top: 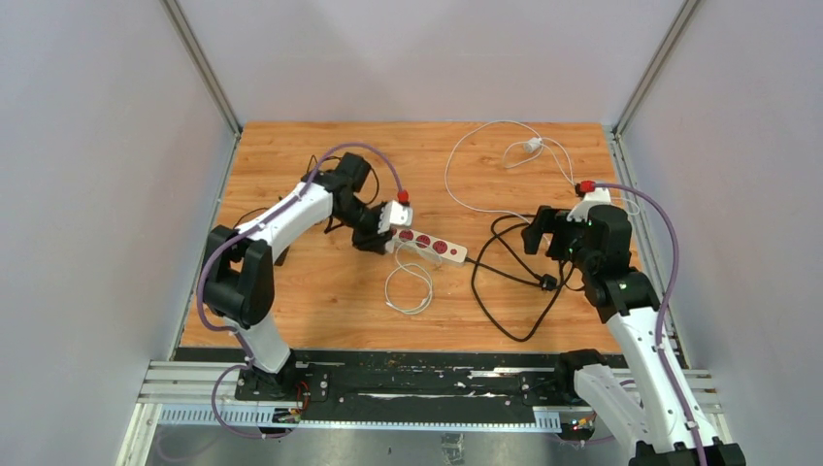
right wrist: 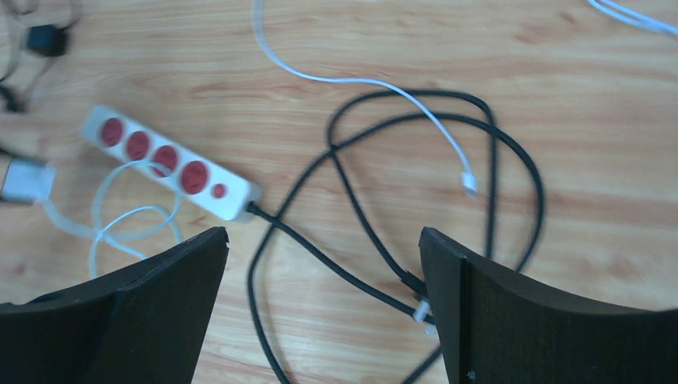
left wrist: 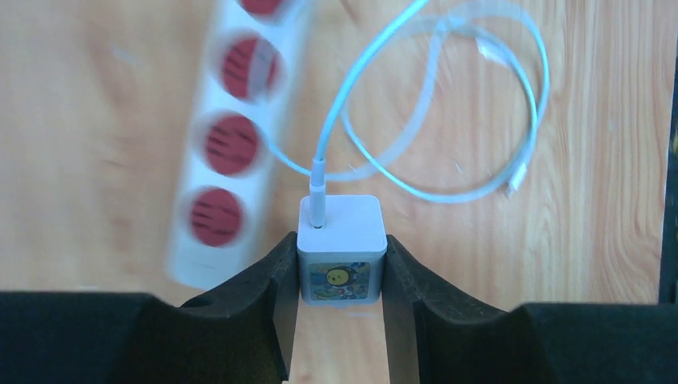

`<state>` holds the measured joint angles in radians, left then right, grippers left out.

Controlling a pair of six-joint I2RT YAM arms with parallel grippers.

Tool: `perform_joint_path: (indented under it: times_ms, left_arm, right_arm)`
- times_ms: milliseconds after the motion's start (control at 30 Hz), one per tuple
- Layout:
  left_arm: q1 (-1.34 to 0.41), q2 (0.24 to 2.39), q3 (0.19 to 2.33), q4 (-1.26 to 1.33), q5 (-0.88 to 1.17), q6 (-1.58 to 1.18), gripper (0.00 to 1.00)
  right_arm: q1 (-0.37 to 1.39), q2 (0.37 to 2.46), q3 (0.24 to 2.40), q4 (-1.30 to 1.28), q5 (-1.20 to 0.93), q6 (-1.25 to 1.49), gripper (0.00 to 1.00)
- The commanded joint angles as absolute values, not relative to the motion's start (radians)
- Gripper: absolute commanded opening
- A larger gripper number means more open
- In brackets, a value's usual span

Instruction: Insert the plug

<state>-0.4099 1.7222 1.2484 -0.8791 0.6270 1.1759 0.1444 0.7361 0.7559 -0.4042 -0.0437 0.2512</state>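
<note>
The left gripper is closed on the plug, a small white cube with a coloured sticker on the side that faces the camera. The two black fingers press on its left and right sides, so the grip is firm and narrow. A white cable comes out of the top face of the plug and lies in loose loops on the wooden table. The plug is just beside the end of the strip, a white bar with round red sockets, but it is not in any socket. Its pins are hidden, and it does not touch the table. In the top view the strip lies in the middle of the table, at an angle, with the left arm at its left end. A black cable leaves the other end of the strip and makes big loops toward the right arm. The right gripper hangs over these loops with the fingers wide apart and nothing between them.
</note>
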Motion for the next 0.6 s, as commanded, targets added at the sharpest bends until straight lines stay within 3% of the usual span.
perform_joint_path:
  times_ms: [0,167,267,400,567]
  left_arm:
    - [-0.413,1.648,1.441,-0.870,0.875,1.012,0.00]
    - [-0.422,1.640,1.581,-0.870,1.109,0.948,0.00]
    - [-0.463,1.622,1.619,-0.870,1.103,0.915,0.00]
    - [-0.540,1.538,1.544,-0.870,1.068,0.897,0.00]
    - [-0.611,1.411,1.395,-0.872,1.194,0.947,0.00]
  right_arm:
    - [0.195,0.766,0.763,-0.233,-0.403,0.137,0.96]
    - [0.440,0.902,0.951,-0.302,-0.501,-0.099,0.95]
    - [0.532,0.954,1.051,-0.369,-0.602,-0.210,0.96]
    - [0.566,0.959,1.095,-0.402,-0.688,-0.276,0.96]
    - [0.589,0.935,1.081,-0.422,-0.784,-0.311,0.96]
